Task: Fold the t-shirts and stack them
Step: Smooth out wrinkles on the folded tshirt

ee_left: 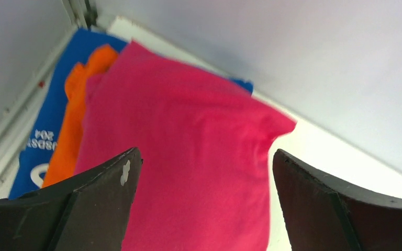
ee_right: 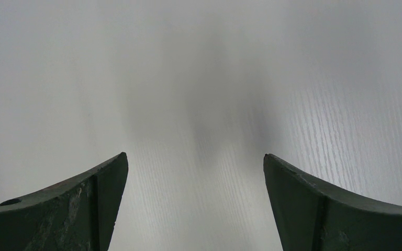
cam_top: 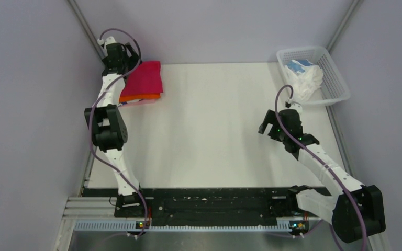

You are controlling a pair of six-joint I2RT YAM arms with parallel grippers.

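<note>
T-shirts (cam_top: 144,83) lie stacked at the far left of the tabletop (cam_top: 214,130): crimson shirt (cam_top: 146,77) on top, orange shirt (cam_top: 138,98) and blue shirt (ee_left: 42,130) beneath. In the basket (cam_top: 340,89) far right, white and light-blue shirts (cam_top: 306,78) wait, seemingly unfolded. Both the left end effector (ee_left: 205,154) and the right end effector (ee_right: 194,156) gape, holding nothing.

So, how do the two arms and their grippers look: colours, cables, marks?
Both the left arm and right arm have white links and bulky black joints. A thin purple cable runs along each. The left gripper has wide, dark, curved fingers, one bearing a small white mark. On the right gripper they look dark green and scuffed.
</note>
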